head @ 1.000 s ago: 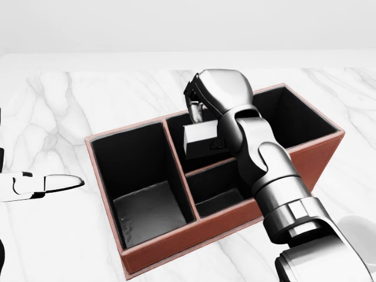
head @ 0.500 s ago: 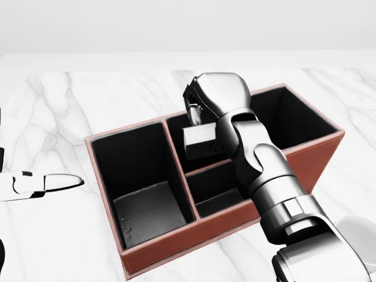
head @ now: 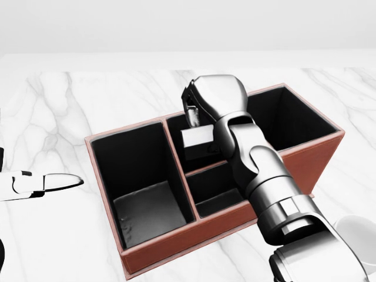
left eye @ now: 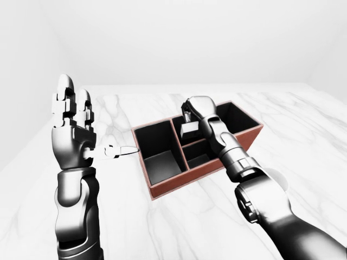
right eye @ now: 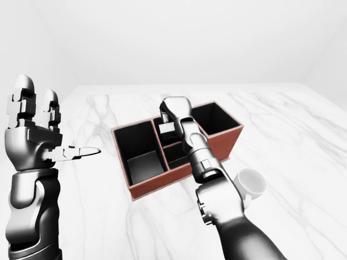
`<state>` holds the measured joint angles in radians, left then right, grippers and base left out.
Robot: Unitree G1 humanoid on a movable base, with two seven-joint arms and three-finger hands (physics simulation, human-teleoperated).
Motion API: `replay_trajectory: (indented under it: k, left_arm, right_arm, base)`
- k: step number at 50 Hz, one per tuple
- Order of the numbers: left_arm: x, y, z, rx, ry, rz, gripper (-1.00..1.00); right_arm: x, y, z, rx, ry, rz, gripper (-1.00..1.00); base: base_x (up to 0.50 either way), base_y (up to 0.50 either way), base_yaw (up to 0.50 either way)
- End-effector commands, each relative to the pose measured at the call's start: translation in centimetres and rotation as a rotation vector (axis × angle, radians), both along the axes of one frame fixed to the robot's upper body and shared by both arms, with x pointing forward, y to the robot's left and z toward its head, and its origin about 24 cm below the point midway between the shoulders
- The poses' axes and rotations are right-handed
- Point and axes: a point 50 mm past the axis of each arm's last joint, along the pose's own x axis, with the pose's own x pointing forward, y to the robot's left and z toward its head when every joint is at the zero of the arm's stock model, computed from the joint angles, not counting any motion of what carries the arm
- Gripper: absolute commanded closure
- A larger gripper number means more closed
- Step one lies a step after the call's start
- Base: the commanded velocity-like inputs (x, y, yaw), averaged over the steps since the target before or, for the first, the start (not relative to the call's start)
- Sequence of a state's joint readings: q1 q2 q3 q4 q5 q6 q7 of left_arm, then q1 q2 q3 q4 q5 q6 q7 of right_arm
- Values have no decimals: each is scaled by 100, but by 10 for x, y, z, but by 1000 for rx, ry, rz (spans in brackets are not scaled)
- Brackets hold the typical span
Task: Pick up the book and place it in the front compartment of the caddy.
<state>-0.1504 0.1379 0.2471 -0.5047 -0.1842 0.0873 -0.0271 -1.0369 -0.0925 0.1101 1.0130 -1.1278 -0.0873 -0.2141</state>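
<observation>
Head view shows the right hand (head: 207, 106) above the caddy (head: 194, 232), fingers curled round the top edge of the book (head: 197, 143). The book hangs upright, a pale block partly sunk in the small middle compartment that lies toward the top of this view, just above the divider separating it from the small compartment below.

Change over the last second: the right hand has drifted slightly left and down relative to the caddy, and the book has travelled with it. The caddy itself has not shifted, so the camera base is stationary. Grip is maintained; no release has occurred.

Meaning for the task: the book is off the table and inside the caddy outline. If the front compartment is the small one nearer the robot, the book needs transfer across the divider before lowering. Which compartment counts as front cannot be confirmed from these views.

The left hand (left eye: 73, 122) stands raised well to the left of the caddy in the left-eye view, fingers spread and straight, holding nothing.

Count:
- Books: one.
- Caddies: one, with four compartments (one large at left, two small in the middle, one large at right).
- Hands: two.
- White mug (right eye: 249, 184): one, on the marble table (right eye: 303, 135) just right of the caddy.
</observation>
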Motion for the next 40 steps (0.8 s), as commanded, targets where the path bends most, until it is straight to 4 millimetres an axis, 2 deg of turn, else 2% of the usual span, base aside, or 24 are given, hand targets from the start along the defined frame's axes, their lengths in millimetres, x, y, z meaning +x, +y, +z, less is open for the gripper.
replay_trajectory:
  k: [1, 25, 40]
  left_arm:
    - [0, 0, 0, 0, 0, 0, -100]
    - [0, 0, 1, -1, -7, 0, -100]
    - [0, 1, 1, -3, -2, 2, -100]
  right_arm:
    - [0, 2, 8, -3, -67, -4, 100]
    - [-1, 4, 3, -26, -82, -4, 100]
    - [-1, 3, -8, -52, -81, -14, 100]
  base:
    - [0, 0, 0]
    - [0, 0, 0]
    - [0, 0, 0]
